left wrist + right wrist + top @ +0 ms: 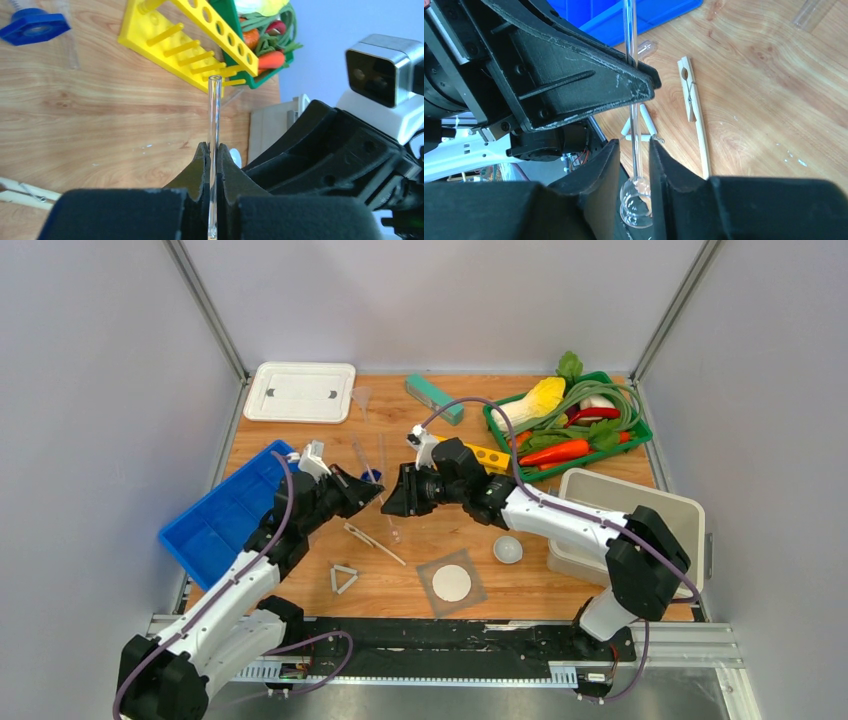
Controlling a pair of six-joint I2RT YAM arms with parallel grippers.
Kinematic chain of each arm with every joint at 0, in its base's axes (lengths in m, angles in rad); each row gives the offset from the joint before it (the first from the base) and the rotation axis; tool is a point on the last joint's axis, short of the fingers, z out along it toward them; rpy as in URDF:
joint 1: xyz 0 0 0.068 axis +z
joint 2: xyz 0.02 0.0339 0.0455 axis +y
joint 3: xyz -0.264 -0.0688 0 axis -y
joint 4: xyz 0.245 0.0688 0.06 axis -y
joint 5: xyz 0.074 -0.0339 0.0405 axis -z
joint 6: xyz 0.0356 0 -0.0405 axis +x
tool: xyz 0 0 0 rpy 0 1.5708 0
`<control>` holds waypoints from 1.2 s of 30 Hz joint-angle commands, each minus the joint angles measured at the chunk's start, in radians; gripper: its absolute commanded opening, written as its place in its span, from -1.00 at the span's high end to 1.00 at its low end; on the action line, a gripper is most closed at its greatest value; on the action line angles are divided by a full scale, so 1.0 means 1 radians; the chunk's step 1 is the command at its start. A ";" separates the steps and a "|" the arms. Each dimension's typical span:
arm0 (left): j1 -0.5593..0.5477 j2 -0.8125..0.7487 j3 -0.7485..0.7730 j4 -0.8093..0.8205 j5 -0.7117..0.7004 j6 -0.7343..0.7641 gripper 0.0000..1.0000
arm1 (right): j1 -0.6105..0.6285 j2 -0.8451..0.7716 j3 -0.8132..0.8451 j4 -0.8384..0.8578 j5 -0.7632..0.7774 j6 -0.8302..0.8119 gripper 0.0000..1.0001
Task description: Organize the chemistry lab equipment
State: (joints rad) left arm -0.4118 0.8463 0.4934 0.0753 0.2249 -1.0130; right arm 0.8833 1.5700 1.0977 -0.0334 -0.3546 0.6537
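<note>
Left gripper [212, 147] is clamping a glass tube [214, 110], right gripper [634, 145] is standing parted around it; wooden tongs [375, 543], pipe-clay triangle [344, 578] and mesh square [452, 583] are lying unsorted at lower centre.

Robot test cell.
Wooden table [400, 590] walled by grey panels [100, 390] and aluminium posts [205, 308]; glass tube [214, 120] between the jaws, yellow holed rack [200, 50] beyond them.

A blue bin [225, 515] just left of the left gripper [376, 491]; white lid [300, 391] and teal block [434, 398] beyond it; green basket of toy vegetables [497, 433] beyond the right gripper [388, 506]; beige tub [640, 496] to its right.
</note>
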 commanded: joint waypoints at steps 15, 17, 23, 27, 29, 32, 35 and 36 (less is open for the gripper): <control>0.406 0.060 0.388 -0.508 -0.220 0.318 1.00 | 0.005 -0.363 -0.136 -0.175 0.131 -0.078 -1.00; 0.461 0.094 0.410 -0.503 -0.283 0.329 1.00 | 0.005 -0.393 -0.150 -0.186 0.138 -0.086 -1.00; 0.548 0.244 0.450 -0.437 -0.239 0.295 1.00 | 0.006 -0.458 -0.188 -0.221 0.137 -0.112 -1.00; 0.562 0.325 0.507 -0.447 -0.254 0.323 1.00 | 0.005 -0.499 -0.208 -0.246 0.152 -0.126 -1.00; 0.570 0.350 0.519 -0.444 -0.266 0.330 1.00 | 0.005 -0.522 -0.217 -0.252 0.167 -0.129 -1.00; 0.581 0.382 0.528 -0.433 -0.280 0.343 1.00 | 0.005 -0.538 -0.228 -0.252 0.178 -0.131 -1.00; 0.596 0.416 0.534 -0.425 -0.279 0.347 1.00 | 0.005 -0.538 -0.233 -0.249 0.174 -0.128 -1.00; 0.597 0.428 0.537 -0.424 -0.277 0.349 1.00 | 0.005 -0.538 -0.234 -0.250 0.172 -0.128 -1.00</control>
State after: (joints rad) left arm 0.1658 1.2407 0.9905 -0.3767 -0.0372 -0.6952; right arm 0.8833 1.0489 0.8742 -0.2989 -0.2005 0.5446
